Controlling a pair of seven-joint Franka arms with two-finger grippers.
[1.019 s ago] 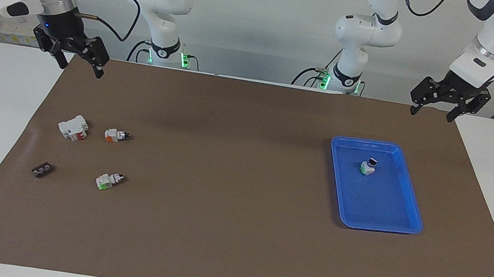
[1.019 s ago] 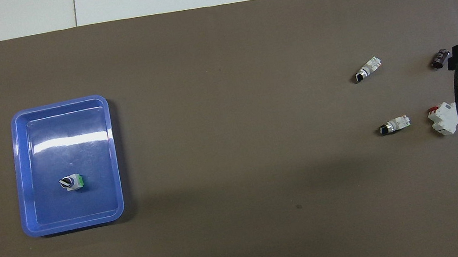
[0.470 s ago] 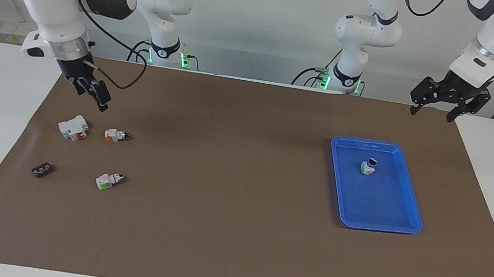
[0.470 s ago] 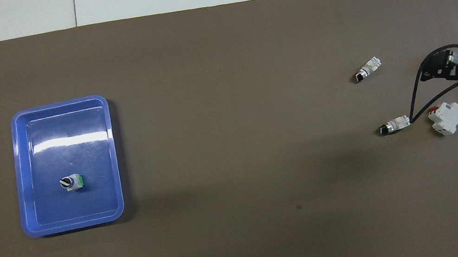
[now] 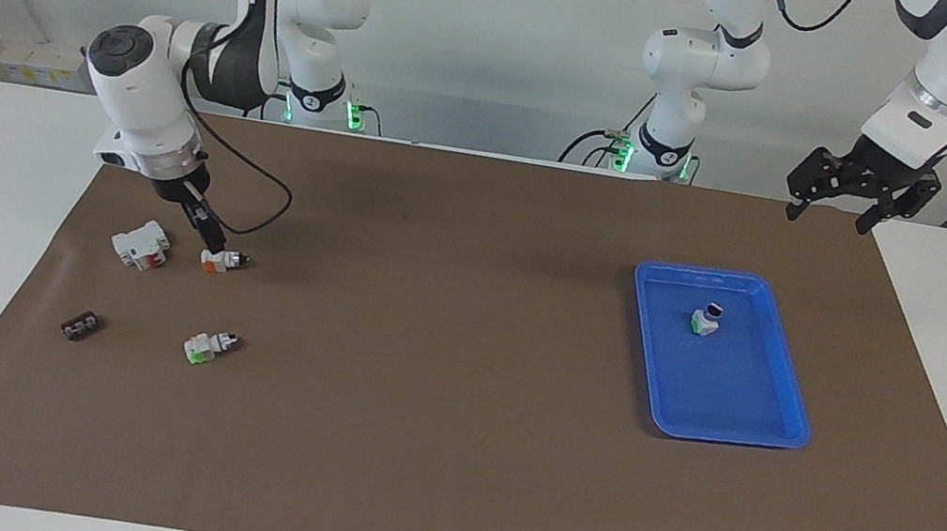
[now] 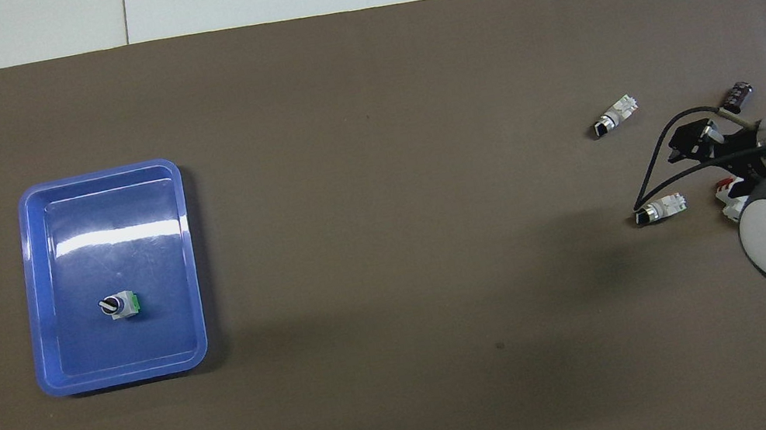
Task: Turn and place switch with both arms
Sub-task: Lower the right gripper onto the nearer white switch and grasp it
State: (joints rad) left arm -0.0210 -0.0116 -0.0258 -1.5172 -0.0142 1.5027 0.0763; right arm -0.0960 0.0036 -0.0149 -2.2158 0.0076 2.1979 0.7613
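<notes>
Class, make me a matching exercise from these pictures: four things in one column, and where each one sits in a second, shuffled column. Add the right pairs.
Things
1. small white plastic switch with orange-red base
2. white switch with green base and black knob
3. small dark ridged block
4. left hand

Places
A. in the blue plastic tray
B. raised over the brown mat's edge
C. right under the right hand
D. alone on the mat, farthest from the robots

Pairs: 1-C, 2-A, 3-D, 4-B

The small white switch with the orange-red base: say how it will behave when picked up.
The small white plastic switch with an orange-red base looks rigid and probably light. Lying on its side on the brown mat, its round black knob end may let it roll or pivot when nudged.
</notes>
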